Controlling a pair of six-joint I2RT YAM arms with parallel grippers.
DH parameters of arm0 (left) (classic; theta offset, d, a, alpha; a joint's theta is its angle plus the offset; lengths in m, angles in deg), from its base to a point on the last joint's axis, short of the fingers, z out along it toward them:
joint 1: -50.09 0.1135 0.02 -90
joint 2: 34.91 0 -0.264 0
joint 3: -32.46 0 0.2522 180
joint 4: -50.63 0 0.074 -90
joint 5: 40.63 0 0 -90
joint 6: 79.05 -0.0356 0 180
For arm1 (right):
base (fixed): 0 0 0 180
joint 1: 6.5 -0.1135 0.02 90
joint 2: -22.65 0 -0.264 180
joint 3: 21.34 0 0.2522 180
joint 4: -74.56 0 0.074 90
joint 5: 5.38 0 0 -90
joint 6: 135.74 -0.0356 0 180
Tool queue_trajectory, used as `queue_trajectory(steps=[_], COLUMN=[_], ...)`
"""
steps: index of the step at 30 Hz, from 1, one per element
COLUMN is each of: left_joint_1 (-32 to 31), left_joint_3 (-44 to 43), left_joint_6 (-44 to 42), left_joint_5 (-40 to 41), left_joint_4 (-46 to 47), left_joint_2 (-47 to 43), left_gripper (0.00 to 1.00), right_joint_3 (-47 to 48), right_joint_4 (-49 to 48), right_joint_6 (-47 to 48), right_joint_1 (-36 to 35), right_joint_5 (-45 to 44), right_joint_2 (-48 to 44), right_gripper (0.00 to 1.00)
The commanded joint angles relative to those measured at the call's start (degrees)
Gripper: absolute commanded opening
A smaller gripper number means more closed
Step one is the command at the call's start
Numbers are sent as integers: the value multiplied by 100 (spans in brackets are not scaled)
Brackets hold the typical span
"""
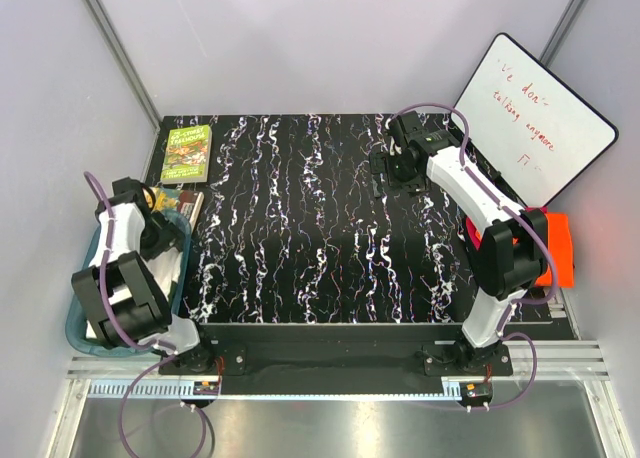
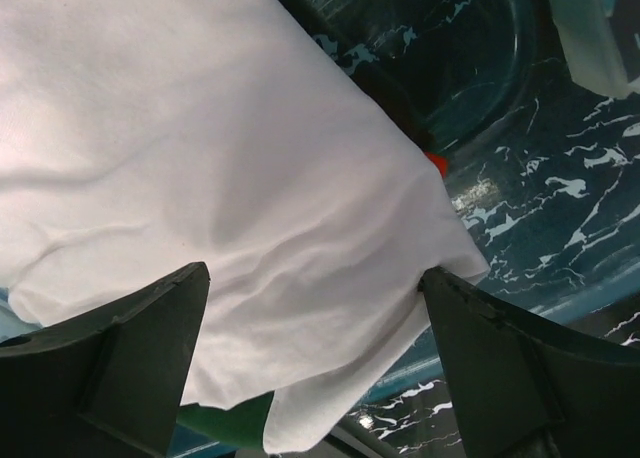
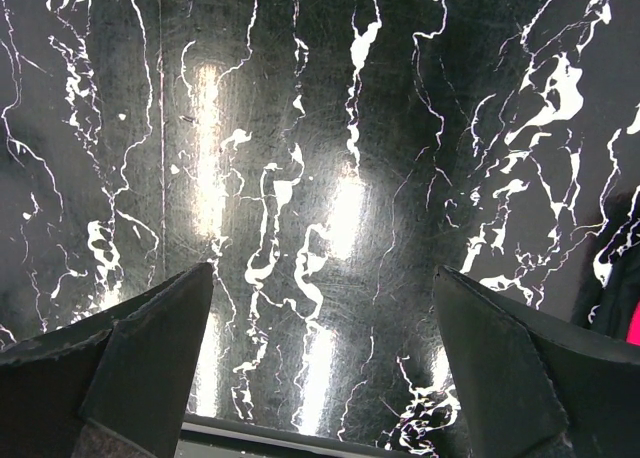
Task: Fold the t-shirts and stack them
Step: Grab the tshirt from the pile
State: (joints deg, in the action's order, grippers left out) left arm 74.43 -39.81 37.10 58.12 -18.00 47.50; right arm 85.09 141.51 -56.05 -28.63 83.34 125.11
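A cream t-shirt (image 2: 230, 158) with a dark green sleeve edge (image 2: 225, 418) fills the left wrist view, lying in a blue bin (image 2: 480, 68). A sliver of orange cloth (image 2: 434, 163) peeks out beside it. My left gripper (image 2: 315, 276) is open just over the cream shirt, one finger on each side of a fold, not closed on it. In the top view my left gripper (image 1: 160, 220) is over the bin (image 1: 75, 323) at the table's left. A folded orange t-shirt (image 1: 556, 248) lies at the right edge. My right gripper (image 1: 382, 173) (image 3: 322, 273) is open and empty over the black marbled table (image 3: 330, 128).
A green book (image 1: 187, 153) lies at the back left corner with small items beside it. A whiteboard (image 1: 535, 118) with red writing leans at the back right. The black marbled tabletop (image 1: 300, 228) spans between the arms. Walls close in on all sides.
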Motion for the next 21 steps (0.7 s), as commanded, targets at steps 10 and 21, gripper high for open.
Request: queue_trajectory(steps=[10, 21], left_joint_1=[97, 98], left_joint_3=[251, -749], left_joint_6=[30, 47], left_joint_5=[161, 635], left_joint_4=[469, -128], left_joint_2=[408, -1886], left_gripper=[0, 0], right_joint_3=[15, -38], right_joint_4=[-54, -28], right_joint_6=[46, 29], right_joint_1=[-46, -37], right_joint_5=[119, 119], right_joint_2=[46, 82], right_gripper=[98, 98])
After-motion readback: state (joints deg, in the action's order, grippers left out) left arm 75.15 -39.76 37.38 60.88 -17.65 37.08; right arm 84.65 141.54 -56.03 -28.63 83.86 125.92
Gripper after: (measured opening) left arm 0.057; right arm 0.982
